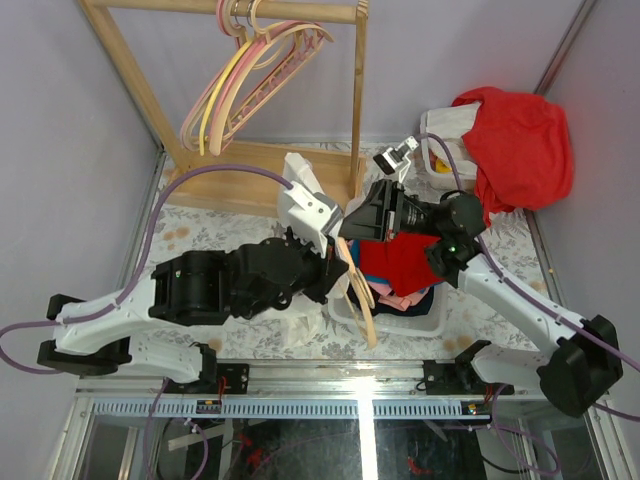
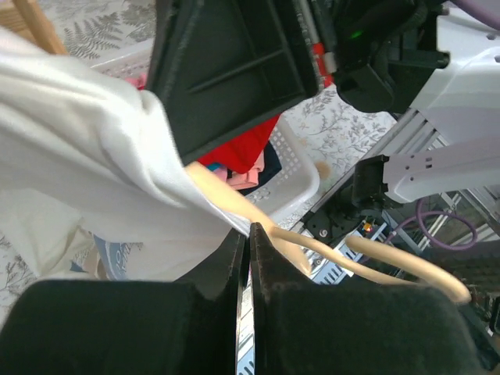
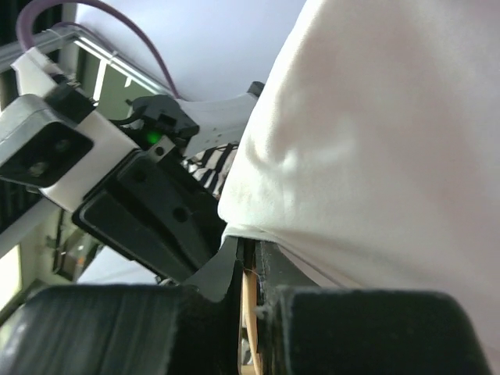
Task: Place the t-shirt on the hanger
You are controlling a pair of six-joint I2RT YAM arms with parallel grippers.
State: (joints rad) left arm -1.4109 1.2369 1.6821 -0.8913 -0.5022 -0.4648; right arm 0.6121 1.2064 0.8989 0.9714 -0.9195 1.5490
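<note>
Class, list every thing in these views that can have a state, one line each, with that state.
left gripper, shut at the t-shirt edge
right gripper, shut at the t-shirt edge
t-shirt, partly draped over the hanger
hanger, held, hook bare
basket, holding red and navy clothes
pink hangers, hanging on the wooden rack
red garment, draped over a white bin

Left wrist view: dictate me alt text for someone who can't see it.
The left gripper, shut, meets the edge of a white t-shirt draped over a pale beige hanger whose end curves off to the right. Behind is a white basket holding red clothes.
</note>
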